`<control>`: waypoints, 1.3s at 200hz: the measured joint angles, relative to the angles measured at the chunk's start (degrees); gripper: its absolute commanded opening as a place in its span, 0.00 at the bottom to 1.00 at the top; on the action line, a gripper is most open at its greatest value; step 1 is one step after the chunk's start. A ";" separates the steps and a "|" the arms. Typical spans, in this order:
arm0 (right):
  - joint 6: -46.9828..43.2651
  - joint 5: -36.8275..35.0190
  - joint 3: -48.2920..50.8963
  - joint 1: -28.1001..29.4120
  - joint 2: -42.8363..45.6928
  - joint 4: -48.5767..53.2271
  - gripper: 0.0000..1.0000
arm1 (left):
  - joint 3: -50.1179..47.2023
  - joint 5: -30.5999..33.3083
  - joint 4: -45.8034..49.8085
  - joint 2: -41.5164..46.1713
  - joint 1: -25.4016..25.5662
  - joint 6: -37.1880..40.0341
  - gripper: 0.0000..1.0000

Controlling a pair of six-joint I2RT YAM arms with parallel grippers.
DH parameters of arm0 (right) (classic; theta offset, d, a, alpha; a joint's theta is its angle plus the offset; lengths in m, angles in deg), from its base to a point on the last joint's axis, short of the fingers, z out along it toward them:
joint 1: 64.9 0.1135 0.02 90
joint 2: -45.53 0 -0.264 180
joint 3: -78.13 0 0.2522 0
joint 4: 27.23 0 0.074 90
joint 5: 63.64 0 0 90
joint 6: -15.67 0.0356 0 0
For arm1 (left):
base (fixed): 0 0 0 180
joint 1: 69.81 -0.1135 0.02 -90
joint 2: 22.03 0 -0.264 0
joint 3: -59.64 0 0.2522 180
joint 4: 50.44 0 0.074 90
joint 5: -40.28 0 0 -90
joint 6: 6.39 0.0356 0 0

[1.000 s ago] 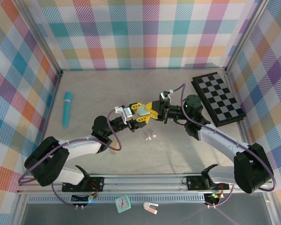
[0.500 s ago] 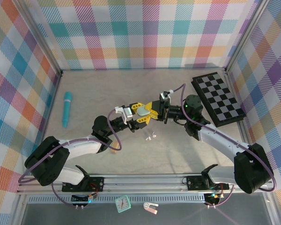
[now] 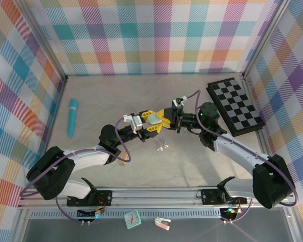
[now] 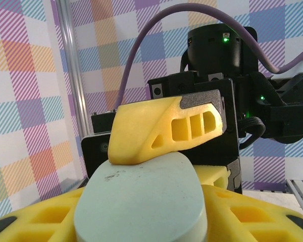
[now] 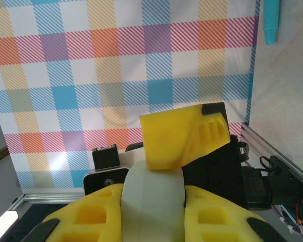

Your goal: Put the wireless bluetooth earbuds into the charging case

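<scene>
Above the middle of the beige table (image 3: 116, 96), the two arms meet tip to tip, with a pale greenish pebble-shaped plastic charging case (image 3: 155, 119) caught between them and lifted off the surface. The left gripper (image 3: 150, 122) is clenched on the case across its width. In the left wrist view its yellow fingers (image 4: 30, 227) flank the case's (image 4: 141, 201) broad, lightly scuffed face. The right gripper (image 3: 163, 120) clamps the same case through its thin dimension, and one of its yellow fingertips (image 4: 161, 128) presses down on that face. From the right wrist the case (image 5: 151, 201) appears edge-on, squeezed between the right fingers (image 5: 86, 217), with a left finger (image 5: 182, 133) resting over its far end.

Two tiny white plastic earbuds (image 3: 164, 147) lie loose on the table, just nearer the arm bases than the held case and apart from both grippers. A teal plastic cylinder (image 3: 71, 117) lies well off to the left. A black-and-white checkered board (image 3: 236, 106) sits at the right, by the patterned wall. A small teal-framed clock (image 3: 132, 218) rests on the ledge in front of the arm bases.
</scene>
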 measured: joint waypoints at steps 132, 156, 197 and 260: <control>-3.15 -1.68 0.09 0.04 2.56 5.16 0.44 | 0.20 -1.09 0.26 0.00 0.09 -0.61 0.34; -6.08 -3.69 -0.04 -0.74 4.33 10.10 0.47 | 0.20 -1.60 0.24 0.00 0.11 -0.61 0.35; -8.50 -4.31 -0.85 -0.98 4.79 13.53 0.46 | 0.20 -1.60 0.59 -0.07 0.11 -0.59 0.36; -8.63 -2.91 -1.42 -0.07 3.93 13.70 0.27 | 0.81 -1.42 0.09 -2.08 0.11 -0.37 0.37</control>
